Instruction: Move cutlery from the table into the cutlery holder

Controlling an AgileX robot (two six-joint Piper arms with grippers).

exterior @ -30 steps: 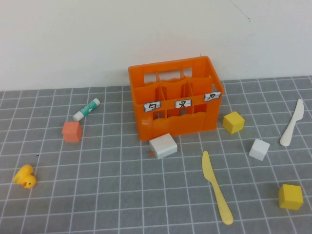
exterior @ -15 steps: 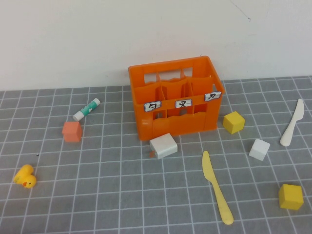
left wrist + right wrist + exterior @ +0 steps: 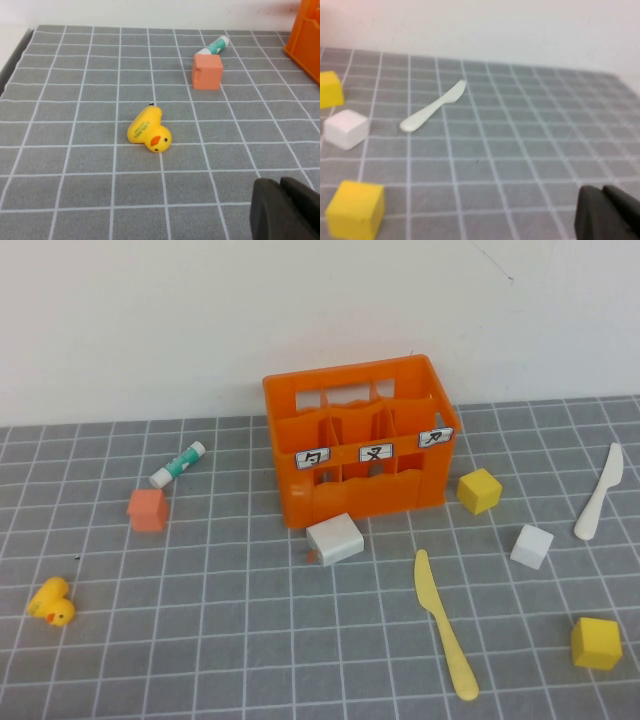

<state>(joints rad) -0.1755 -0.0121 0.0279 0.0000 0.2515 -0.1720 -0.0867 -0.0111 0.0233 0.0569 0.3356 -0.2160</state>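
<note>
Three white labels with black characters, not legible, front the orange cutlery holder [image 3: 355,448] in the high view; yellow knife [image 3: 444,635] lies before it, white knife [image 3: 598,491] far right, both on the table [image 3: 230,640]. Left wrist: left gripper [image 3: 285,209] near a duck [image 3: 149,132], fingers together. Right wrist: right gripper [image 3: 609,212] likewise narrow, apart from the white knife [image 3: 434,111].

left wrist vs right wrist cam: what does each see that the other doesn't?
Left wrist only: yellow duck, orange cube, glue stick, a corner of the orange crate, and the left gripper at the frame edge. Right wrist only: white knife, white cube, two yellow cubes, and the right gripper. Shared: the grey gridded table and the white wall behind.
</note>
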